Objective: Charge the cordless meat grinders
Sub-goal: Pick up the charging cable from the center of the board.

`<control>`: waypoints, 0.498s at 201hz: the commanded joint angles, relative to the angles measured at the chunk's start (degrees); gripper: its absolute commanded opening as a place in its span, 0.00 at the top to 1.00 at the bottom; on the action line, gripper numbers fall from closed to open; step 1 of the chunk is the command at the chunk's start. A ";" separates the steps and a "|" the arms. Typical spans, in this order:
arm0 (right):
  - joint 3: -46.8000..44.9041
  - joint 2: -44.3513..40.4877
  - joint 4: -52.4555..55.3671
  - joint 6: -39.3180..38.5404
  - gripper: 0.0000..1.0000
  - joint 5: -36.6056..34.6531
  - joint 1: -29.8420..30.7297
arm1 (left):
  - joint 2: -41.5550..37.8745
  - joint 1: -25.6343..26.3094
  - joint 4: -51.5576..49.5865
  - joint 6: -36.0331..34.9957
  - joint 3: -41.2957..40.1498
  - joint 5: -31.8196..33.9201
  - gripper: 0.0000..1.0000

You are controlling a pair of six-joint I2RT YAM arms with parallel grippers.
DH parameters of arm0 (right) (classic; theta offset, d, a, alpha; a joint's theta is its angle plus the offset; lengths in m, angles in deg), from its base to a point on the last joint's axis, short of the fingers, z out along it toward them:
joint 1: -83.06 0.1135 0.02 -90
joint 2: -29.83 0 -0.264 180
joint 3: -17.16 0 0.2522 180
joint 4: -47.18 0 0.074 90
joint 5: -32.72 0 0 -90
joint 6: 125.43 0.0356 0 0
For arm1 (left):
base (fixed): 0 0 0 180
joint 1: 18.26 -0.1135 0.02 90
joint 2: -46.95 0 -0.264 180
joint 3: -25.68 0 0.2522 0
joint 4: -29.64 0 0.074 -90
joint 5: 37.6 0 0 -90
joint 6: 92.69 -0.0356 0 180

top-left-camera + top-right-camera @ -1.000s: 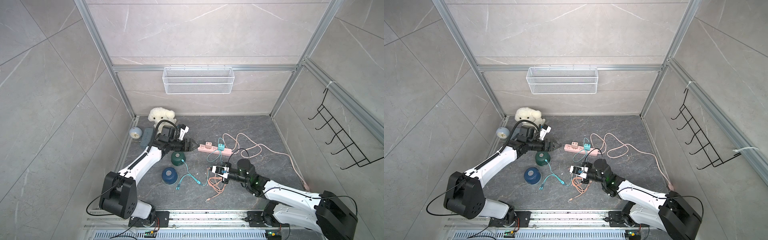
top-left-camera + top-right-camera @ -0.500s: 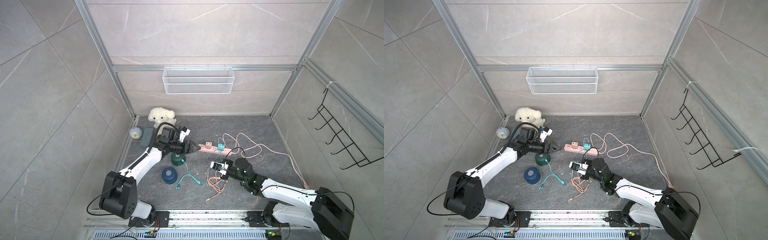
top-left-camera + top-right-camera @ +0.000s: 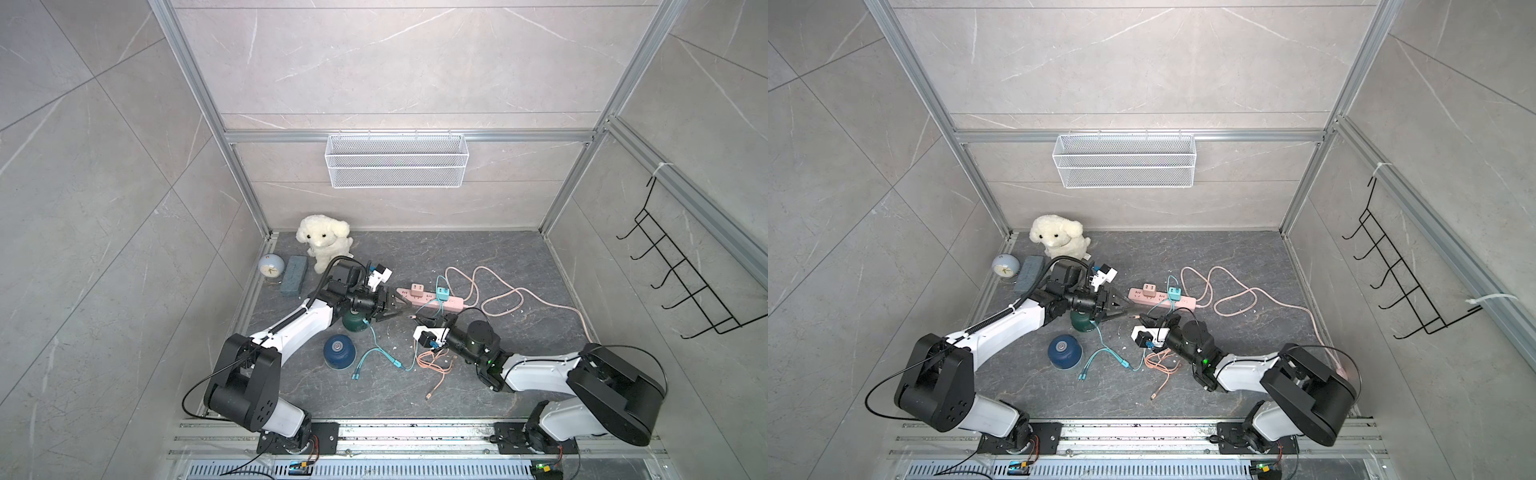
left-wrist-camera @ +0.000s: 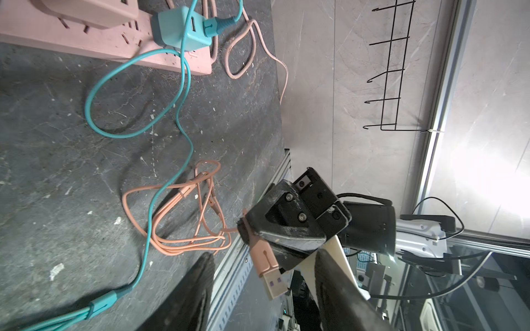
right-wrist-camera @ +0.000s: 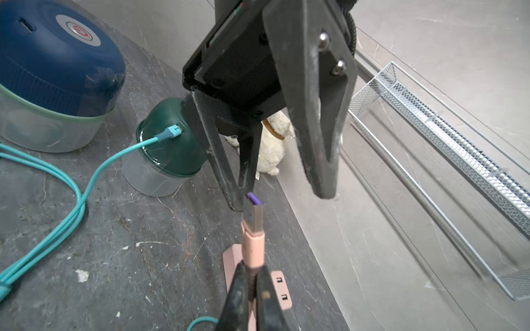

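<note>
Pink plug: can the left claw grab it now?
Probably yes. The right gripper holds the plug up off the floor. Its metal end points in between the open jaws of the left gripper, with nothing in the way.

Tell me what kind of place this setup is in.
Probably a robot test cell dressed as a home corner: grey tile panels in an aluminium frame, two arms bolted to a floor rail, and a wire basket on the back wall.

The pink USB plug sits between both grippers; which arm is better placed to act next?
Left, probably: the left gripper stands open astride the pink USB plug's metal tip, while the right gripper, shut on its collar, can only hold it steady.
</note>
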 commanded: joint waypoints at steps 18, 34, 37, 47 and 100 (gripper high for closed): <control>1.98 -0.17 -2.35 -0.27 0.95 -2.94 0.19 | -0.88 0.30 2.95 5.08 -0.92 -3.43 0.47; 3.05 -0.58 0.23 -0.97 0.95 -4.87 0.14 | -0.71 0.25 2.77 5.38 -1.57 -3.41 0.47; 3.29 -0.58 0.54 -0.97 0.95 -5.15 0.08 | -0.57 0.25 2.82 5.40 -1.69 -3.39 0.47; 3.91 -0.76 1.93 -1.23 0.95 -5.45 0.14 | 0.04 0.23 3.24 5.82 -1.68 -3.15 0.47; 7.78 -0.34 9.19 -4.61 0.95 -11.10 0.09 | 1.58 0.32 9.56 11.26 -1.02 -3.48 0.48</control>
